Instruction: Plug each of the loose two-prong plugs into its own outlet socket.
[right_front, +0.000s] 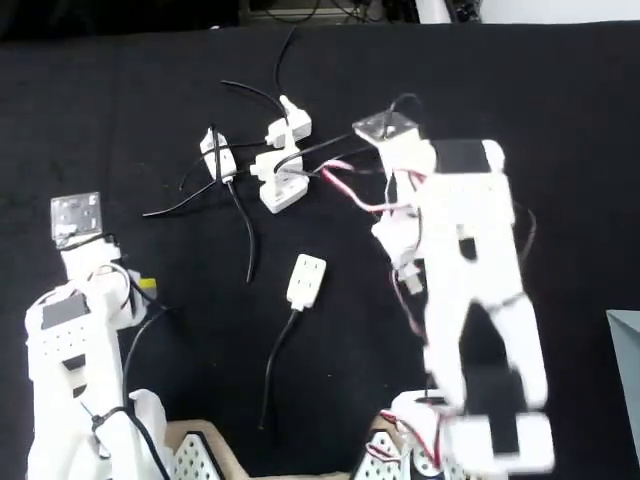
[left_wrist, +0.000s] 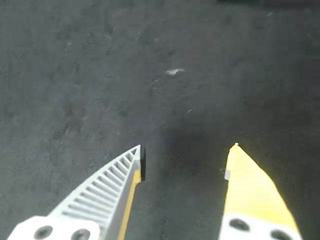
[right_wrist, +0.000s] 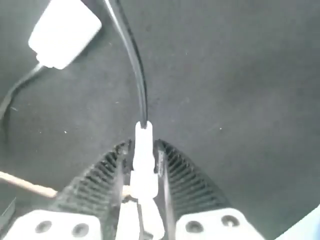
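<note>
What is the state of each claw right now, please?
Left claw: open, holding nothing.
Right claw: closed on a white plug with a black cable.

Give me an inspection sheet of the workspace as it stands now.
Surface: black cloth over the table.
Job's things: bunch of white plugs and outlets at the far middle; lone outlet socket nearer; one white plug held.
Clutter: nothing seen.
Grippers: right gripper shut on the white plug; left gripper open over bare cloth.
Cables: black cables trail from the bunch; one leads off the held plug.
Surroundings: perforated plates at the near edge.
</note>
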